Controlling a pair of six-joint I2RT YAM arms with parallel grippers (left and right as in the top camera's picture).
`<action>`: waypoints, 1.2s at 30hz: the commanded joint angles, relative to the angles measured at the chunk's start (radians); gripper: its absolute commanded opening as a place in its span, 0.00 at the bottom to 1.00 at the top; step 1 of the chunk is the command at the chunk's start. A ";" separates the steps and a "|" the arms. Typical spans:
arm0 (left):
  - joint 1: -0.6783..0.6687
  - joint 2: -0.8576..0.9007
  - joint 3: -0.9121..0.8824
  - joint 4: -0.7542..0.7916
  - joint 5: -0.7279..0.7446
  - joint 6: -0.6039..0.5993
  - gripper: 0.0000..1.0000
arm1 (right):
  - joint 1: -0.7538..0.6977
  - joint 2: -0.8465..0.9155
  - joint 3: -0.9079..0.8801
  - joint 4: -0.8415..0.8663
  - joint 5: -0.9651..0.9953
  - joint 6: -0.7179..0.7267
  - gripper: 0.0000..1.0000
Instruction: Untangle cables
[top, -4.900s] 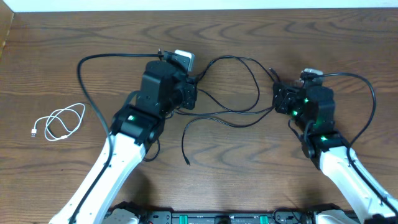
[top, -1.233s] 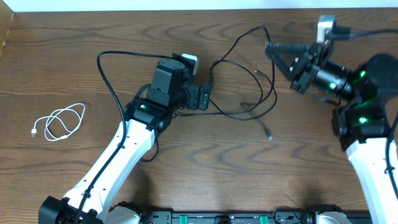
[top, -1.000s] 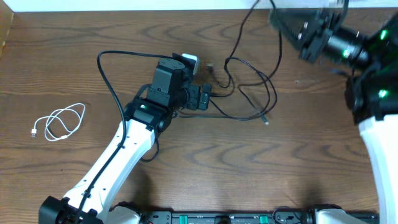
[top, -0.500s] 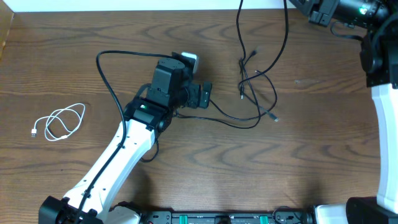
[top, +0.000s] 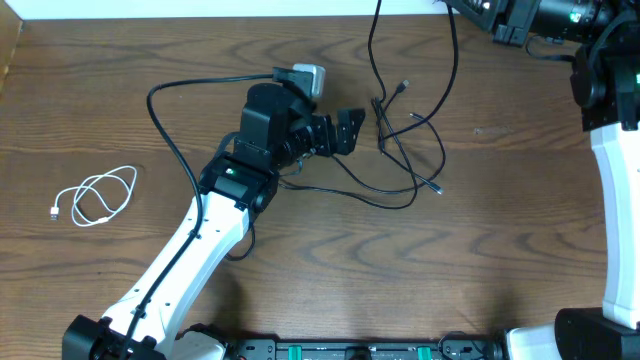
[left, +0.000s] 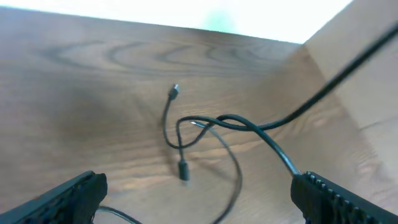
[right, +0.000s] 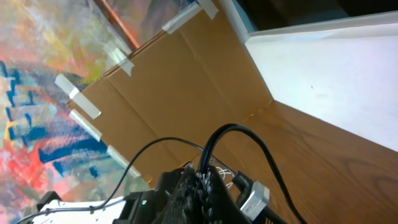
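Here, black cables (top: 384, 140) just beyond wide-apart left end effector (top: 354, 129), right end effector (right: 200, 177) clamped on them.

Long thin black cables (top: 384, 128), small end plugs: a loose knot on the wood, about 1 o'clock from table centre. Two strands climb out of the knot toward 12 o'clock, hang fairly straight and leave the overhead view at its top edge. Another strand trails flat on the wood toward 8 o'clock. Free plug ends show at the knot's 12 and 5 o'clock. In the left wrist view the strands cross in one small loop, with two plugs lying loose beside it.

Short white cable (top: 95, 195): a few slack coils lying flat at 9 o'clock near the table edge. Its plug end sits at the coil's 8 o'clock. Well apart from the black ones, not tangled with them.
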 joint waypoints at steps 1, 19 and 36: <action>-0.008 0.022 0.009 0.009 0.024 -0.321 0.99 | 0.000 -0.005 0.019 0.003 -0.024 -0.015 0.01; -0.135 0.151 0.009 0.135 0.029 -0.423 0.08 | 0.037 -0.005 0.019 -0.008 -0.029 -0.023 0.01; 0.186 0.151 0.009 -0.428 -0.280 -0.134 0.08 | -0.254 -0.005 0.019 0.234 -0.007 0.232 0.01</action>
